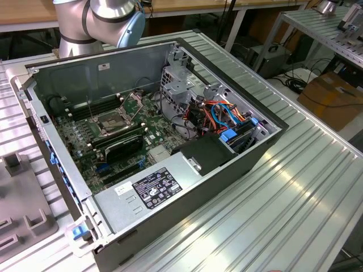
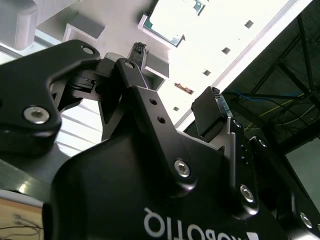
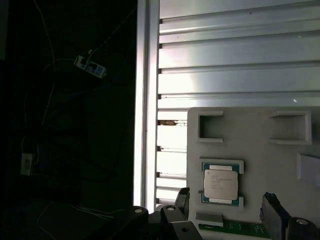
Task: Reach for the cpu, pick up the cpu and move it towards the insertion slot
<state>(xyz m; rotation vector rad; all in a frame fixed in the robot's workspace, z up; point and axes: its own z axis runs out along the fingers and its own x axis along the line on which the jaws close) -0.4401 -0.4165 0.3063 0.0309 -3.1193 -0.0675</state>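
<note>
- The gripper (image 3: 227, 201) stands wide open and holds nothing; its two dark fingers (image 3: 182, 196) hang just above the cpu (image 3: 220, 183) without touching it.
- The cpu lies flat on a grey tray (image 3: 260, 145), seated between two raised brackets, near the tray edge that runs along the bench (image 3: 225, 55) edge.
- The cpu's metal lid carries several lines of print, too small to make out.
- In the second wrist view the cpu (image 2: 165, 31) is washed out by glare and cut off by the frame; the gripper (image 2: 177, 72) body bears white lettering, upside down and also cut off.
- A green board strip (image 3: 235, 227) beside the cpu is partly hidden behind the fingers.
- The insertion slot (image 1: 113, 120) sits in the open computer case (image 1: 227, 170) at mid-bench, its steel plate raised, well apart from the tray (image 1: 17, 198) at the exterior view's left.
- A black-and-white label (image 1: 153, 187) on the power supply shows print too fine to read.
- The arm (image 1: 96, 20) is cut off by the frame.
</note>
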